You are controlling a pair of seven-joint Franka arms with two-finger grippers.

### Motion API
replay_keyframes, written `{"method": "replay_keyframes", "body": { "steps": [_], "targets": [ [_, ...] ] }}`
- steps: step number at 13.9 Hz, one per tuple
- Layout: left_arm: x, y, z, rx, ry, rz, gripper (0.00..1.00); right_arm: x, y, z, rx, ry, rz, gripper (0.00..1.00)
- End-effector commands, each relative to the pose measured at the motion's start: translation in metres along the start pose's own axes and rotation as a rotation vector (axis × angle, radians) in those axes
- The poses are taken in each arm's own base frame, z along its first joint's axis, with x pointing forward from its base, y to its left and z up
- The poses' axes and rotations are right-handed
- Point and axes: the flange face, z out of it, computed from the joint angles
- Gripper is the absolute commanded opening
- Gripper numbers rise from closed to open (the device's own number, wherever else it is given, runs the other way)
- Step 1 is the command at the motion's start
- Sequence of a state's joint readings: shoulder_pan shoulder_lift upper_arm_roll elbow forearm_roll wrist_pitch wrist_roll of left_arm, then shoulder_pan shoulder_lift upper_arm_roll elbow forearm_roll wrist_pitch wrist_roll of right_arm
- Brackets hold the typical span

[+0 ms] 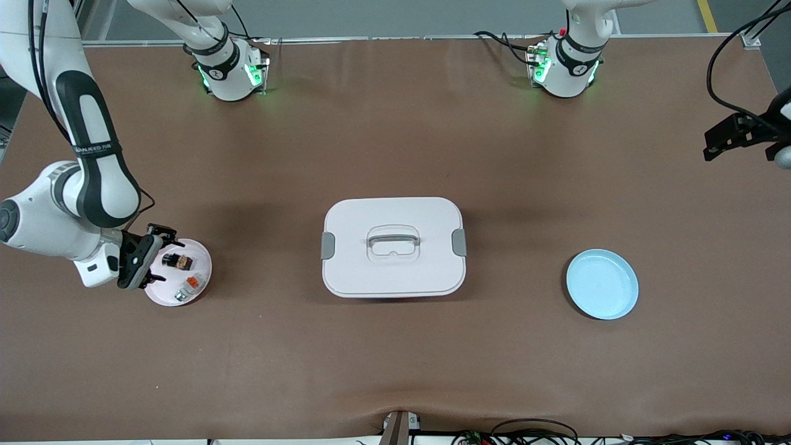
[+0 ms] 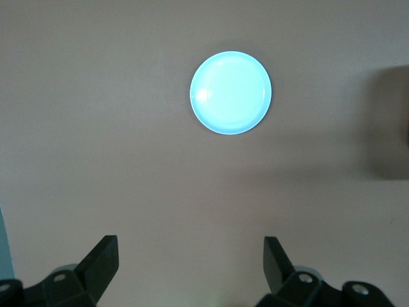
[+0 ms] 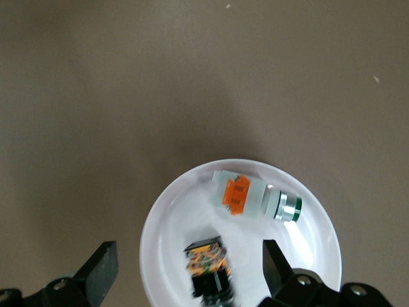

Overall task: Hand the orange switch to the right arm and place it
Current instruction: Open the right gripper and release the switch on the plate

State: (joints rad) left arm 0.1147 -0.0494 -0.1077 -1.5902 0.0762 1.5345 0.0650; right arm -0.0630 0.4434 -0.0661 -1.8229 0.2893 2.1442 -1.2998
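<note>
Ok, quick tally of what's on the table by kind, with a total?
Plates: 2, a pink plate and a blue plate
Switches: 2, both on the pink plate: the orange switch and a whitish switch with an orange label
Lidded boxes: 1, the white box
Total: 5

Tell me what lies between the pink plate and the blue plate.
In the front view, the white lidded box sits on the table between the pink plate and the blue plate; the rest is bare tabletop.
</note>
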Motion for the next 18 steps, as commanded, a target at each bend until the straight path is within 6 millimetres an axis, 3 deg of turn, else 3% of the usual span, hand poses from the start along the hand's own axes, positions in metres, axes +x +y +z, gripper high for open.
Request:
{"method": "replay_keyframes", "body": {
  "steps": [1, 5, 8, 12, 15, 18],
  "targets": [
    [-0.014, 0.0, -0.006, -0.014, 0.028, -0.012, 1.0, 0.021, -0.01, -0.058, 0.015, -0.06, 0.209, 1.0],
    [-0.016, -0.003, -0.004, -0.017, 0.017, -0.018, 1.0, 0.044, -0.013, -0.144, -0.064, -0.176, 0.475, 1.0],
    [-0.018, -0.01, -0.009, -0.018, 0.028, -0.027, 1.0, 0.046, -0.023, -0.18, -0.091, -0.164, 0.653, 1.0],
    [-0.018, -0.021, -0.026, -0.008, 0.064, 0.0, 1.0, 0.046, -0.033, -0.209, -0.167, -0.156, 0.759, 1.0],
    [-0.017, -0.022, -0.03, -0.003, 0.068, 0.012, 1.0, 0.041, -0.049, -0.241, -0.211, -0.118, 1.03, 1.0],
    [-0.019, -0.021, -0.028, -0.009, 0.04, 0.015, 1.0, 0.04, -0.058, -0.269, -0.22, -0.082, 1.037, 1.0]
  ]
}}
